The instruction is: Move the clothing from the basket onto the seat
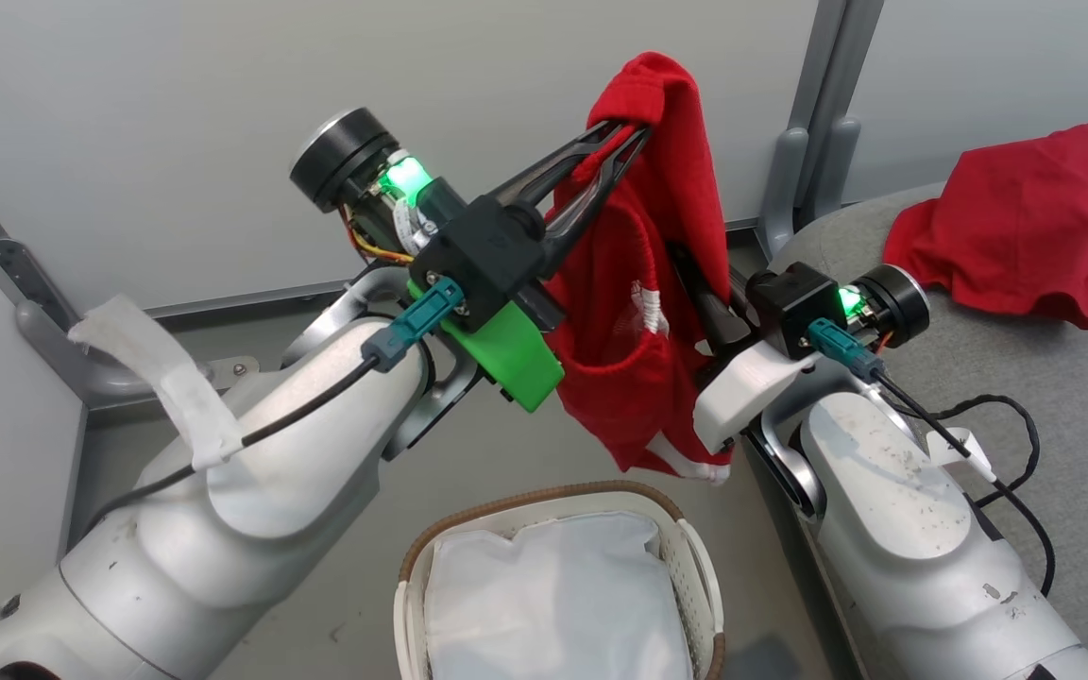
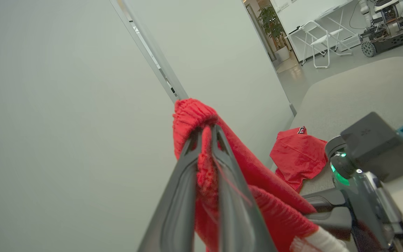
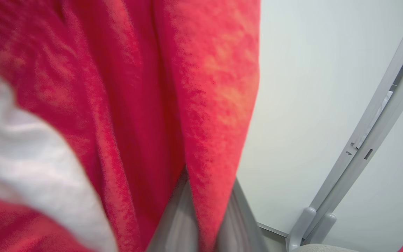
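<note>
The red knit garment (image 1: 643, 312) hangs above the basket (image 1: 544, 496), left of the seat (image 1: 1073, 397). The left gripper (image 1: 629, 142) pinches its ribbed waistband; the right gripper (image 3: 210, 199) is closed on a lower fold. Judged soft, light, limp; hold bunched edges.

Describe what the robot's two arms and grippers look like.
Both arms are pale silver-grey shells with black cables on teal plugs, black wrist blocks, green lights and long dark fingers. The left arm wears white tape and a bright green bracket; the right arm looks scuffed.
</note>
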